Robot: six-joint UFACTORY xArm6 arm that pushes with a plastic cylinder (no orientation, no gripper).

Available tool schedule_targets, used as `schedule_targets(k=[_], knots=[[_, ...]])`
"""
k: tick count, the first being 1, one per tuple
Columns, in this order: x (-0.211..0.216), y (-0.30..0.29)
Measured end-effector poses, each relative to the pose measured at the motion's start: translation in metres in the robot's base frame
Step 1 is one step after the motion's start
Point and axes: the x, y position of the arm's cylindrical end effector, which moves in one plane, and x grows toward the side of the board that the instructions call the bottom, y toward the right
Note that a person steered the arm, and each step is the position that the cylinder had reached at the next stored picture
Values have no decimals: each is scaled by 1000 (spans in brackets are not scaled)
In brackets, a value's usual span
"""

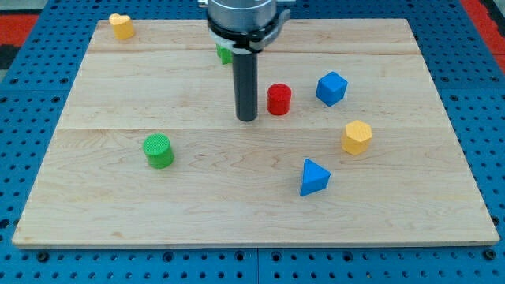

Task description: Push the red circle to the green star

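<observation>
The red circle (pixel 278 99) stands near the middle of the wooden board, a little toward the view's top. My tip (pixel 247 118) rests on the board just to the view's left of it, with a small gap between them. A green block (pixel 225 54), mostly hidden behind the rod, shows as a small patch up and to the left of the red circle; its shape cannot be made out.
A green cylinder (pixel 158 151) sits at the lower left. A yellow heart (pixel 121 26) is at the top left corner. A blue cube (pixel 331 87), a yellow hexagon (pixel 357 136) and a blue triangle (pixel 314 177) lie to the right. The board (pixel 394 221) ends on a blue pegboard.
</observation>
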Motion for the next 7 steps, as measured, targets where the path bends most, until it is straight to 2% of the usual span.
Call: schedule_targets(k=[4, 7], knots=[[-1, 91], [-15, 95]])
